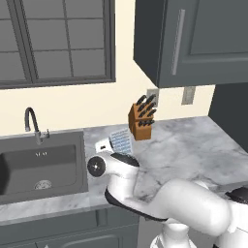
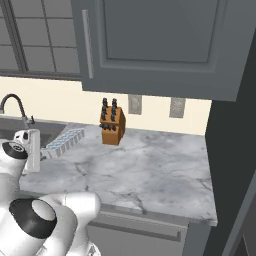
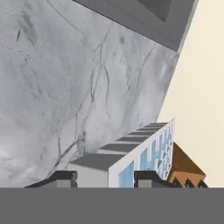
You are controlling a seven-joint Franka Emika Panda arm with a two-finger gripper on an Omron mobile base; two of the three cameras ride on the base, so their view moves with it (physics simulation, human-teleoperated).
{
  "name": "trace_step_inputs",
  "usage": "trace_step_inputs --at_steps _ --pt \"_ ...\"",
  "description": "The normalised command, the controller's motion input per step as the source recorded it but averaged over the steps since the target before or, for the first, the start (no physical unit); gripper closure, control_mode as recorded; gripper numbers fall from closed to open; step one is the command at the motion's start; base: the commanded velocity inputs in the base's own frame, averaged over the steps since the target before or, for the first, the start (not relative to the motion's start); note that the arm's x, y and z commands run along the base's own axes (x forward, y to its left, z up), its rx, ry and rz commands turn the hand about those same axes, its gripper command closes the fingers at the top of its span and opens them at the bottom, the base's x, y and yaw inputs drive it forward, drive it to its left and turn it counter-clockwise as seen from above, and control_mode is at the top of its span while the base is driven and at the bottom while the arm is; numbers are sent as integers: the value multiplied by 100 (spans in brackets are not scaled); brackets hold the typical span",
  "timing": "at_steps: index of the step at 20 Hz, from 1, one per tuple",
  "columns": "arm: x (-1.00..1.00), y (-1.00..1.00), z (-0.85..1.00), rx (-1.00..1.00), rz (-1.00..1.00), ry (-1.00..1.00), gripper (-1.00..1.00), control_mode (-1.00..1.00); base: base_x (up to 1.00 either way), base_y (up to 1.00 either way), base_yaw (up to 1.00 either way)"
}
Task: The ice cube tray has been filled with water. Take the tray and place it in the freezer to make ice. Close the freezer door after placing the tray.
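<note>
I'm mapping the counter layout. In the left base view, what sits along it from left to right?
Faucet → sink → ice cube tray → knife block → wall outlet.

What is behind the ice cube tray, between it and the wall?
Behind the ice cube tray stands a brown knife block with dark handles, on the marble counter by the cream wall. In the hand view the tray covers the block's lower part.

No readable text, labels or numbers anywhere (rendered surfaces are all plain).
</note>
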Motion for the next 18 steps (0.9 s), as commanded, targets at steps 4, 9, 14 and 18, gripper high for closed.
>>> trace_step_inputs --at_steps 4,9,14,18 --pt "-8 -40 99 5 0 -12 100 -100 0 0 0" --pt "-16 -52 99 12 -1 -10 100 -100 0 0 0" --pt "-17 -63 90 19 -3 -3 100 -100 0 0 0" --pt "-25 -54 57 21 -1 1 100 -100 0 0 0"
